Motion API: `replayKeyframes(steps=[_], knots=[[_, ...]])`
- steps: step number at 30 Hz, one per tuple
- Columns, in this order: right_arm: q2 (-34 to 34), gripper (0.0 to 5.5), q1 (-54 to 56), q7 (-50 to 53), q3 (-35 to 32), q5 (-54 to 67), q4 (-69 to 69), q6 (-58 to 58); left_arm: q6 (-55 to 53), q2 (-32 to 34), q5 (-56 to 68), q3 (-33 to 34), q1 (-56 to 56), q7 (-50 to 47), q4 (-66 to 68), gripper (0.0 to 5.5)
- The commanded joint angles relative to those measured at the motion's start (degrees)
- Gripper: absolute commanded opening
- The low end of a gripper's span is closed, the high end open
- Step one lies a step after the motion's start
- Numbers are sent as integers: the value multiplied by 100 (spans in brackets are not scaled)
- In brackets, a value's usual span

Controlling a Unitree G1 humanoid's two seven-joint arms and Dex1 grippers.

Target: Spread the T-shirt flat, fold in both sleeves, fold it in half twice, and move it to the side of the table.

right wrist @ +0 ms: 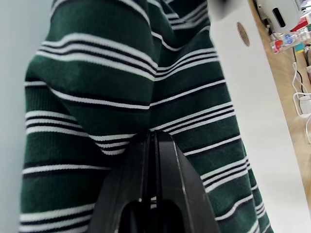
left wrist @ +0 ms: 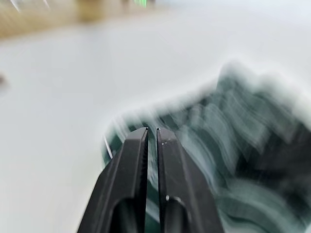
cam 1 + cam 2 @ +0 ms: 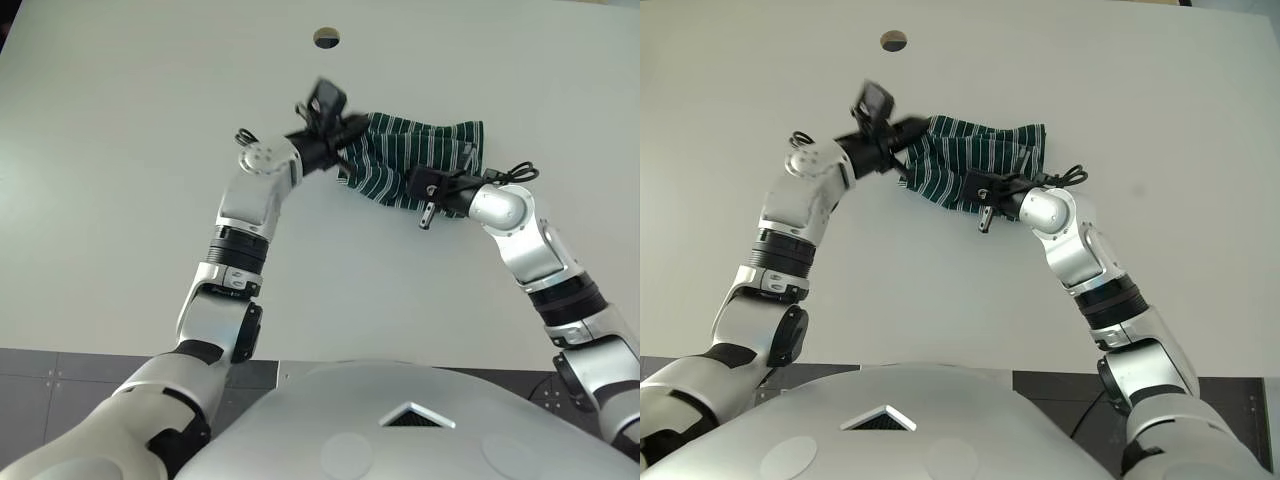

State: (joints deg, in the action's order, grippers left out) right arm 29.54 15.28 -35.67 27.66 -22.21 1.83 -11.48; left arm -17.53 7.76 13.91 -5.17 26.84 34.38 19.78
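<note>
A dark green T-shirt [image 3: 420, 145] with white stripes lies bunched in the middle of the white table [image 3: 130, 250], between my two grippers. My left gripper [image 3: 350, 135] is at the shirt's left end. In the left wrist view its fingers [image 2: 138, 160] press together at the edge of the blurred cloth [image 2: 233, 126]. At the shirt's near right edge, my right gripper [image 3: 408, 188] is shut, and the right wrist view shows striped fabric [image 1: 121, 73] pinched at the gripper's [image 1: 151, 133] tips.
A round hole [image 3: 326, 38] sits in the tabletop beyond the shirt. Bare table surrounds the shirt on all sides. The table's front edge [image 3: 100, 350] runs close to my body. Cables and small items [image 1: 291, 34] lie past a table edge in the right wrist view.
</note>
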Motion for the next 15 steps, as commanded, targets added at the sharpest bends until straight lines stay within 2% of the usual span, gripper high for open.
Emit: replayKeyframes(steps=[1, 5, 7, 11, 15], knots=[[479, 15, -343, -582, 121, -232, 311, -670, -93, 12, 849, 980, 63, -285, -1088, 36], [997, 15, -579, -831, -112, -189, 271, -942, -157, 46, 1183, 1233, -300, -464, -2033, 36], [1501, 15, -914, -970, -364, -110, 154, -930, -111, 73, 1233, 1259, -495, -503, -2329, 36], [2392, 15, -1741, -1158, -1008, 179, 0, -784, 88, 85, 1225, 1312, -749, -555, -2432, 36], [2794, 15, -2251, -1124, -1456, 398, 109, -638, 197, 96, 1228, 1336, -842, -574, -2411, 36]])
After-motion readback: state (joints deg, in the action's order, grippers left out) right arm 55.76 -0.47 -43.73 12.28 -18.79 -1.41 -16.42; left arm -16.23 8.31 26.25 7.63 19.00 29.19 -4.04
